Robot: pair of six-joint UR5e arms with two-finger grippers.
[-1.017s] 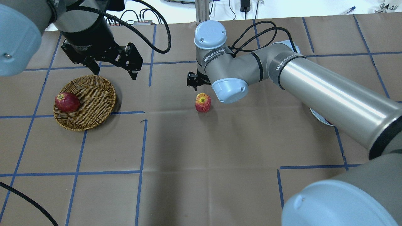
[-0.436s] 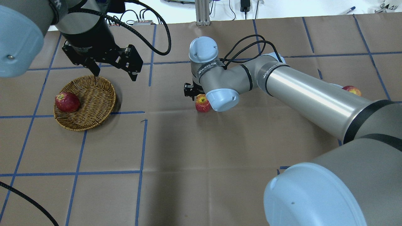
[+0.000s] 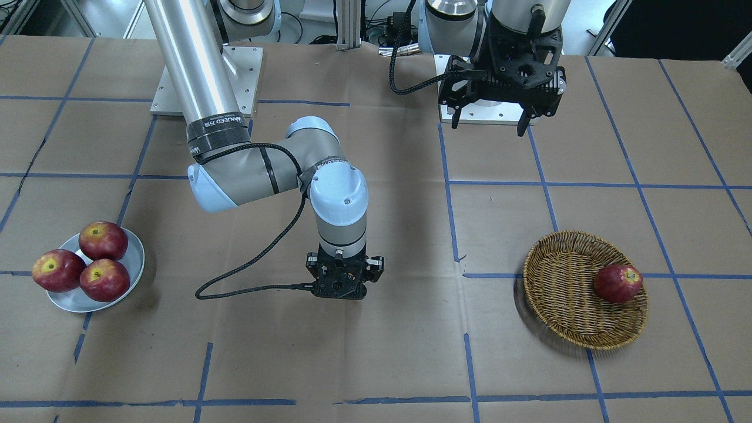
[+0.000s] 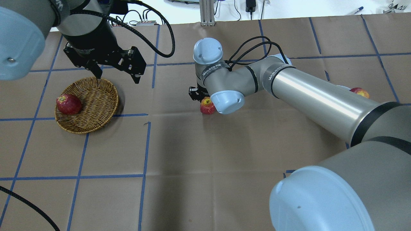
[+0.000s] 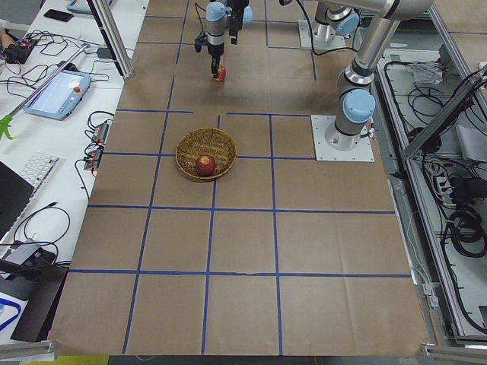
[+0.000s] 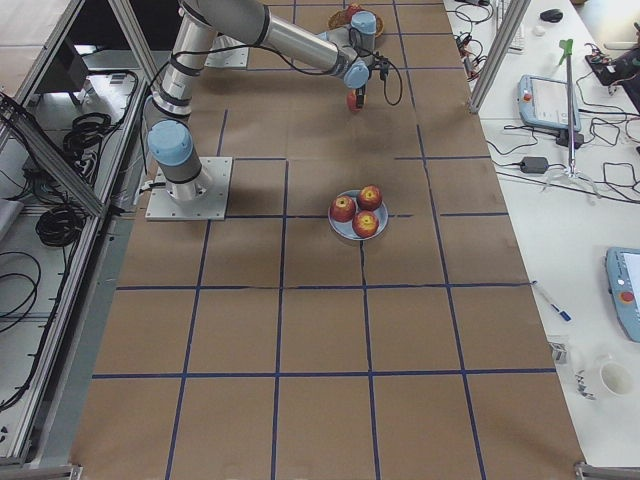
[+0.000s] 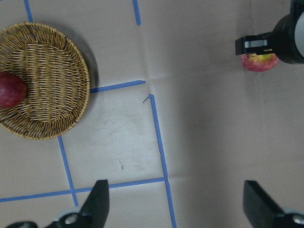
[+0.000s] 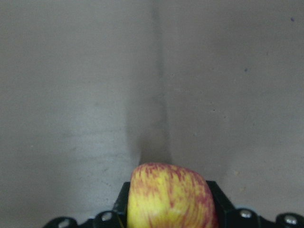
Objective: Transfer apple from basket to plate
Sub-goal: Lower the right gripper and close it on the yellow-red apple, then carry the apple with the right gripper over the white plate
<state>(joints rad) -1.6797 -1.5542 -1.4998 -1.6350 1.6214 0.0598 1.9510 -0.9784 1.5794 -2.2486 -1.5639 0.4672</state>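
Set on the table [image 4: 192, 160], the apple [image 4: 207, 107] is straddled by the fingers [image 8: 217, 202] of the right gripper [image 3: 343, 285], whether clamped or merely flanking cannot be told, with the plate [image 3: 136, 263] found at its 3 o'clock in the overhead view.

Bright, even light is covering the tabletop [image 4: 192, 179]; glare is streaking the right arm [image 4: 308, 93]; the basket [image 4: 86, 106] is shadowing toward three o'clock.

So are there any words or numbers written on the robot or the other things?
"WANJEED": white letters on the black band round the right arm.
"WANJEED": again on the second band, nearer that arm's wrist.
White print on the body of the left gripper: too blurred to read.
The basket and the plate show no words.
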